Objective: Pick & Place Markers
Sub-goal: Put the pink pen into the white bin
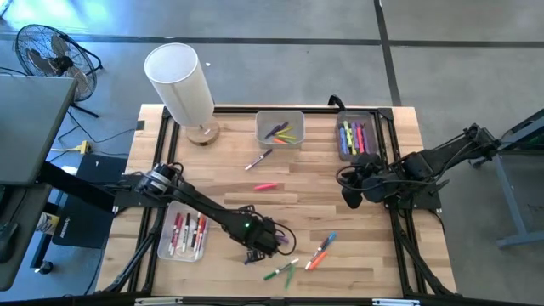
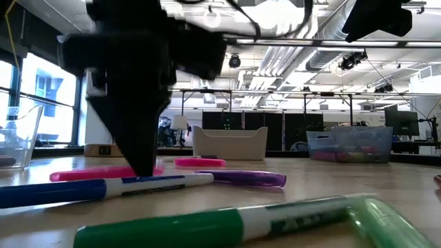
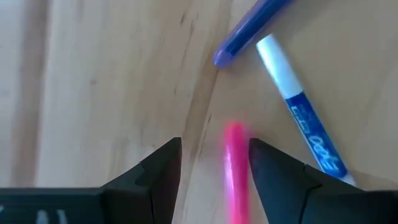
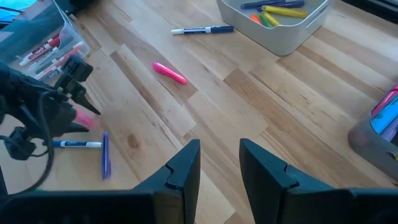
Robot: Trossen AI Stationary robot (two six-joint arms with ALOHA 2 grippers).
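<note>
The left hand (image 3: 214, 165) is down low on the worktop (image 1: 374, 204) with its two fingers apart, one on each side of a pink marker (image 3: 236, 171) that lies straight between them pointing to 12 o'clock, while the right hand (image 1: 350, 191) waits far off.

I'm working in what looks like a big open lab or industrial workspace. Past my wooden counter (image 1: 357, 183) the low view shows exposed ceiling ducts (image 2: 331, 27), rows of strip lights and dark monitors (image 2: 403, 124) on distant benches. From above I see a bare concrete floor (image 1: 280, 21), a floor fan (image 1: 47, 53) and cables trailing beside the rig.
</note>
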